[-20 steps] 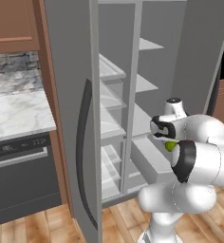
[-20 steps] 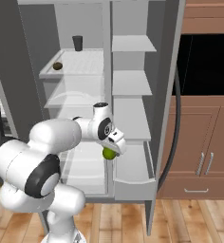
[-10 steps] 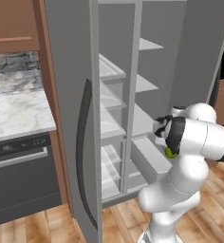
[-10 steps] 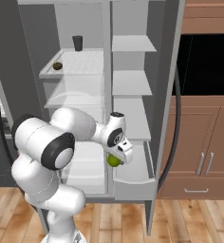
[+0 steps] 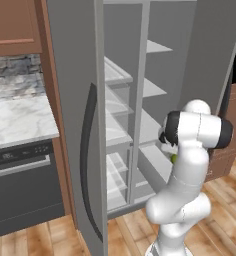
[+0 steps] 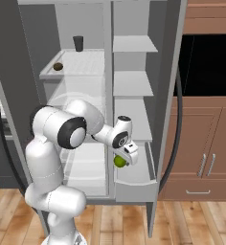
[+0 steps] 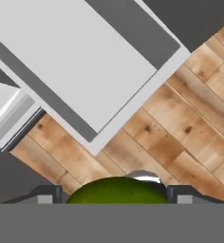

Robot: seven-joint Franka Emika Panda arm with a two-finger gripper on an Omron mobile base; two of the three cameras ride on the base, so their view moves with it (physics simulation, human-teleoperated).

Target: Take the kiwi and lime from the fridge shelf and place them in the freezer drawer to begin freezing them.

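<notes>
Open fridge, wood floor below. Your gripper (image 6: 120, 161) is clamped on the lime (image 6: 118, 161), above the pulled-out freezer drawer (image 6: 134, 184); in the hand view the lime (image 7: 116, 191) is cut off at the bottom edge, and the arm hides most of it in the left base view. Farther back, the kiwi (image 6: 58, 67) lies on the upper shelf (image 6: 86, 62), near a dark cup (image 6: 78, 43).
</notes>
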